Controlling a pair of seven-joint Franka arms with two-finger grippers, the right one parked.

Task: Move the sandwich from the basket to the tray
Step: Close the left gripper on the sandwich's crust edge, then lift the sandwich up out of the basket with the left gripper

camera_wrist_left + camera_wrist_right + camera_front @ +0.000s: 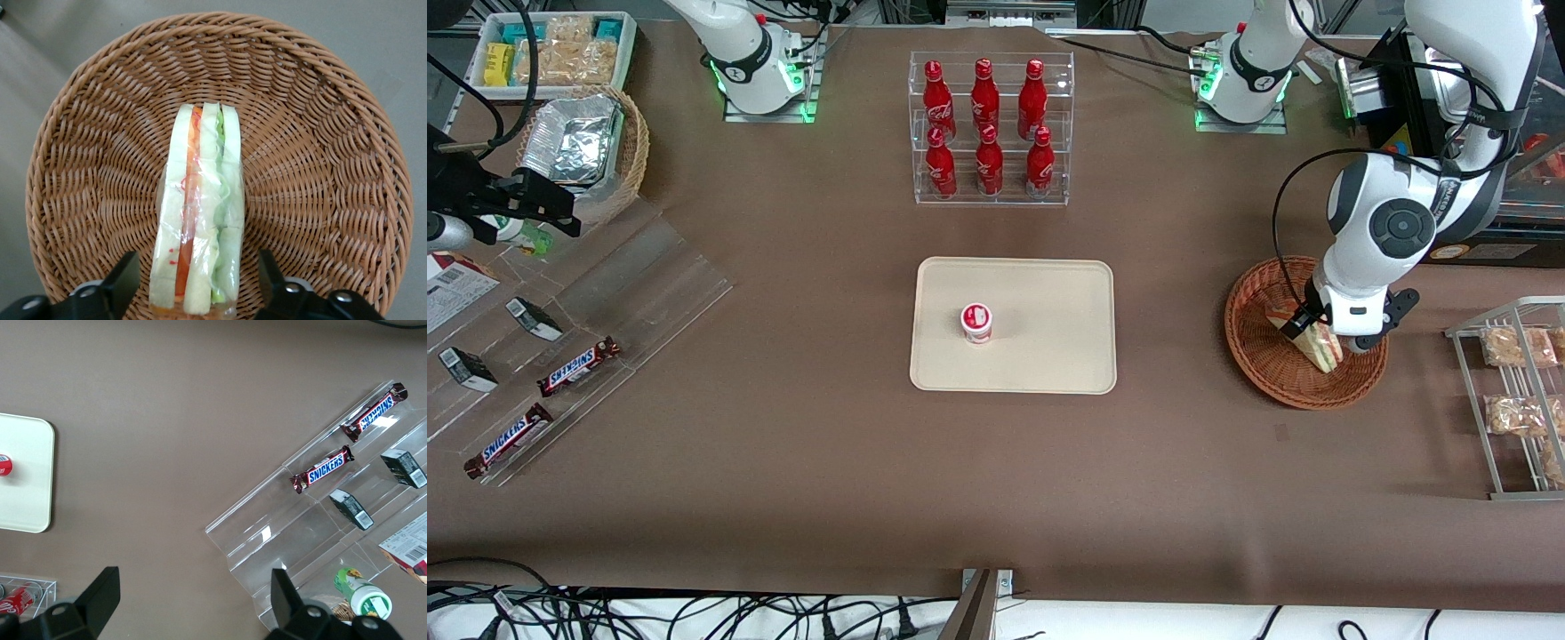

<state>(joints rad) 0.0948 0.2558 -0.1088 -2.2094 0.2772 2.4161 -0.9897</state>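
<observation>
Two Snickers bars (580,366) lie on the clear stepped display (605,302) toward the parked arm's end of the counter (783,489), and we see a paler wicker basket with foil containers (587,147) farther from the front camera there. Near the counter's middle sits the tray (1049,356), carrying only a small red-and-white cup (976,322); farther back stands a clear rack of red bottles (991,129). Toward the working arm's end we find the basket (1263,373), with the sandwich (200,213) lying in it, layered edge facing the wrist camera. Our tool (198,288) is above the basket, released, its fingers (123,280) spread to either side of the sandwich's wide end, not touching it. Nearby stands a wire rack with bagged snacks (1516,391).
</observation>
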